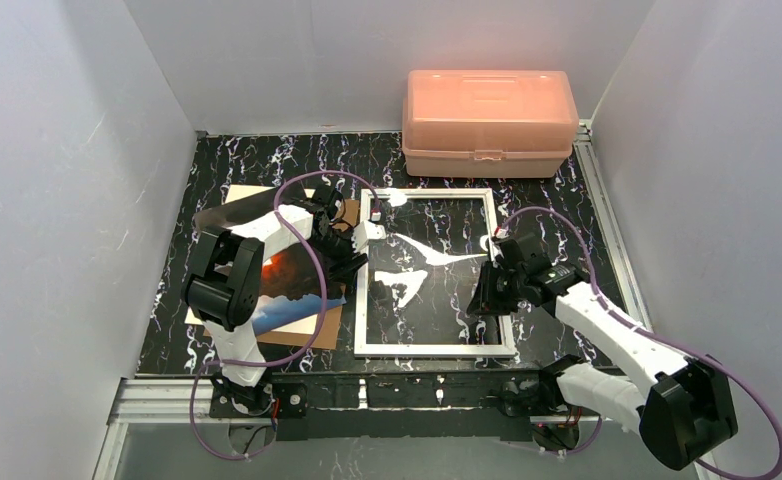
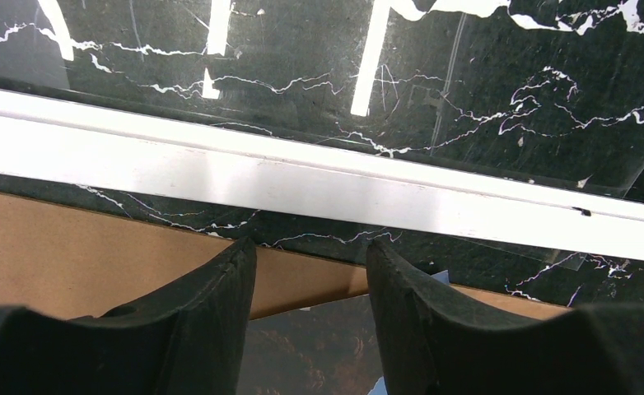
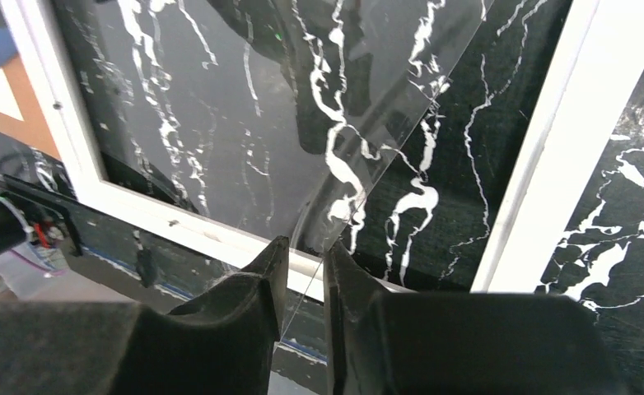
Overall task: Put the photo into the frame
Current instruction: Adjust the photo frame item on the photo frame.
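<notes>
Okay, the photo [image 1: 285,275] is lying flat on the brown backing board [image 1: 235,200], out at 9 o'clock from the frame [image 1: 435,350], and my left arm covers part of it. The frame itself is flat mid-table, and the pink box [image 1: 489,120] is close behind it up at 12 o'clock.

My left gripper [image 2: 312,263] hangs over the board's edge just beside the frame's left rail. Its jaws are apart with nothing in them.

My right gripper [image 3: 301,280] is at the frame's 3 o'clock rail. The fingers are drawn close on either side of the clear pane [image 3: 245,123], whose edge looks tipped up off the frame. I can see a slim gap there, so I can't tell whether they have actually bitten.

On handling, I'd call the print light, thin and bendy. It's glossy too, so likely slippery on the board and easy to smudge or crease. My pick would be a corner or a short edge overhanging the board, with a shallow pinch and low force.

The pane looks stiff but brittle, with little to grip on, so it gets an edge hold only. The opening is bigger than the print, so dropping it in looks forgiving
</notes>
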`<state>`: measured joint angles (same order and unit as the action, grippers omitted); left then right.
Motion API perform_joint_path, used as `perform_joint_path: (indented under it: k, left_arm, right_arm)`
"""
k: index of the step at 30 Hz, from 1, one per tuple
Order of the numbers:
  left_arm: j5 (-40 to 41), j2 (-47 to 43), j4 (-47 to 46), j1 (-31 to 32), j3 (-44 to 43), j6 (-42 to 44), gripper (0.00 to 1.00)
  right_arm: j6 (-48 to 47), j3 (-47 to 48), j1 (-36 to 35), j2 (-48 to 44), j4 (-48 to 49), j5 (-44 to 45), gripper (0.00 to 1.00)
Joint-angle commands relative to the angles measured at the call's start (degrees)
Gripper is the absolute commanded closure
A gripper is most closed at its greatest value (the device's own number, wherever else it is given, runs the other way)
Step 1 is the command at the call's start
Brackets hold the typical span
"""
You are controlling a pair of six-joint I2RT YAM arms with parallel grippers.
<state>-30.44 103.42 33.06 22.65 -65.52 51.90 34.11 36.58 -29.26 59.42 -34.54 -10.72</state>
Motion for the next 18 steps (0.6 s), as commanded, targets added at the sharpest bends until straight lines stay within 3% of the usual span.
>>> perform_joint_path:
  k: [1,7,18]
  left_arm:
    - [-0.1,-0.6,3.0,0.0,1.2,0.6,0.50]
    - [-0.4,-1.0,3.1,-0.6,0.2,-1.2,0.50]
    - [-1.6,-2.8,2.7,-2.0,-0.8,-5.3,0.50]
  right_arm:
    - [-0.8,3.9,0.6,-3.0,2.0,-1.5,0.75]
    - [-1.4,6.7,1.1,-2.7,1.9,-2.3,0.99]
    - [-1.5,12.5,1.7,-4.9,-0.8,-1.5,0.99]
